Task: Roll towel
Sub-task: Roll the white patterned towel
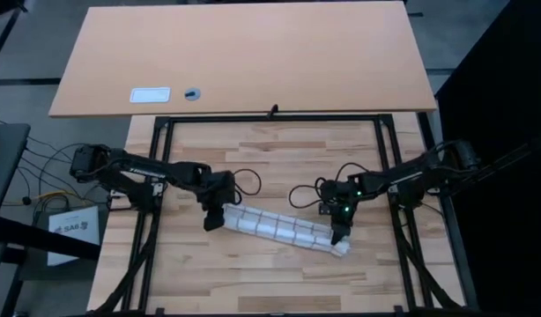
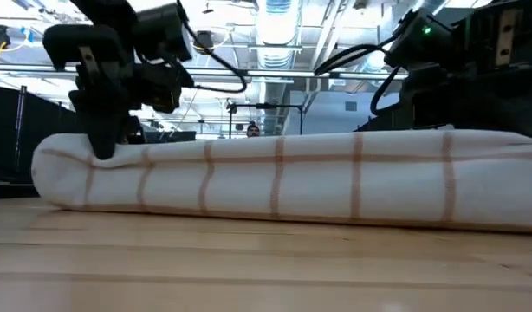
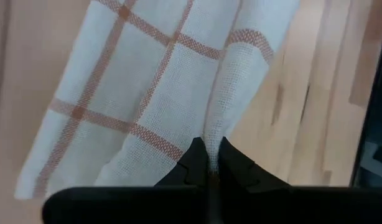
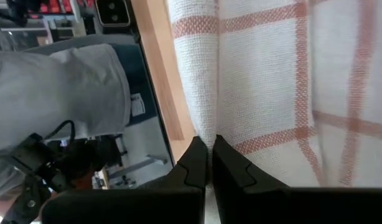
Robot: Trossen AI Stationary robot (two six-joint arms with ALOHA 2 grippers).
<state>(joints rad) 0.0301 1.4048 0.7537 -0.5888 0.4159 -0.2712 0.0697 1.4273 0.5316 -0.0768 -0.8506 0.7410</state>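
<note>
Towel [image 1: 277, 227] rolled long; white card [image 1: 150, 95] lies well apart.

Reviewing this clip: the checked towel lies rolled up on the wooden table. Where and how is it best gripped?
Probably at its two ends, from above. The white cloth towel with brown-orange check lines lies as a long, soft roll, so mid-grips would let it sag. Both grippers already do this: the left gripper and right gripper each pinch a fold of cloth at an end, fingers closed.
</note>
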